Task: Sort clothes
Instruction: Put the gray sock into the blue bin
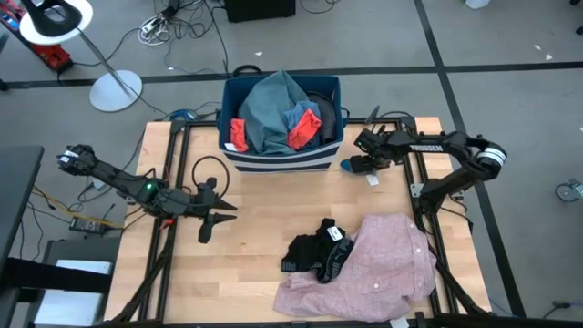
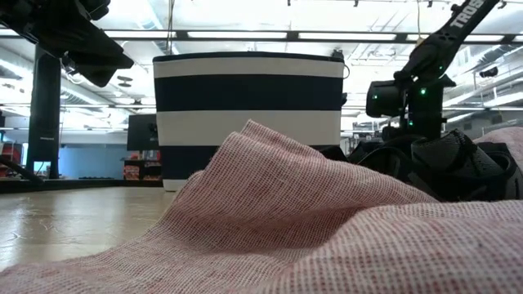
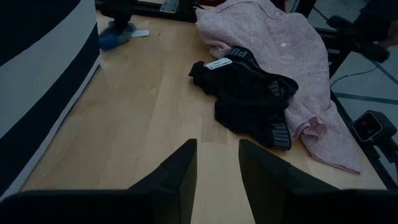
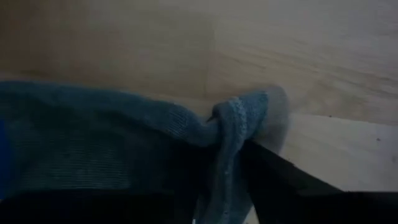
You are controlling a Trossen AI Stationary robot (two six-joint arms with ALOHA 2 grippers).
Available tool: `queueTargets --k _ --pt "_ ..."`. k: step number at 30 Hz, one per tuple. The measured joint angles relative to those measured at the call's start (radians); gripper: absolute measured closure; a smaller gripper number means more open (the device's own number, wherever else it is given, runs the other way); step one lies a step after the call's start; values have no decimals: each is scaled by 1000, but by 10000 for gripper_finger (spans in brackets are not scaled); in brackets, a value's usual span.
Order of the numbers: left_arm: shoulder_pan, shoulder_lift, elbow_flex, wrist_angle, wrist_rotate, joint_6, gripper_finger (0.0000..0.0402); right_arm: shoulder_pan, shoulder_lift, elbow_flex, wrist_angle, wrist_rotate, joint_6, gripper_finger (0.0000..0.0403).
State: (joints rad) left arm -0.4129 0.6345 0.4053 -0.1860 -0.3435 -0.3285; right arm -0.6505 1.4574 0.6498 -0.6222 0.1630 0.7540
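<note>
A small blue piece (image 1: 351, 166) lies on the table just right of the striped bin (image 1: 281, 162). My right gripper (image 1: 364, 165) stands over it, pointing down and closing on its cloth (image 4: 124, 149). The bin holds teal-grey (image 1: 273, 109), red (image 1: 303, 130) and blue clothes. A large pink shirt (image 1: 378, 269) lies spread at the near right, with a black garment (image 1: 314, 251) resting on its left edge. My left gripper (image 1: 211, 217) hovers open at the table's left, its fingers (image 3: 217, 180) aimed at the black garment (image 3: 249, 99). My right gripper comes at the small blue piece from above, pointing down. A bunched fold of the cloth (image 4: 239, 124) stands up between the fingers. One finger (image 4: 280, 180) shows beside the fold and the cloth covers the other. The rest of the piece lies on the table.
Bare wood (image 1: 246, 246) lies between my left gripper and the black garment. In the low view the pink shirt (image 2: 286, 220) fills the foreground in front of the bin (image 2: 245, 114). Black frame rails (image 1: 173, 173) run along the table's sides.
</note>
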Motion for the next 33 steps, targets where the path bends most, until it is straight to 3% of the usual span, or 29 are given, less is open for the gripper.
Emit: queueTargets --k 5,18,25,33 --pt "0 0 0 0 0 0 277 23 -50 -6 -1 -19 -12 386" --pt "0 0 0 0 0 2 277 200 -342 61 -302 12 127 398" --pt "0 0 0 0 -1 6 277 369 -423 275 -533 138 278 400" --pt "0 0 0 -15 -1 9 277 560 -349 608 -788 284 416 401"
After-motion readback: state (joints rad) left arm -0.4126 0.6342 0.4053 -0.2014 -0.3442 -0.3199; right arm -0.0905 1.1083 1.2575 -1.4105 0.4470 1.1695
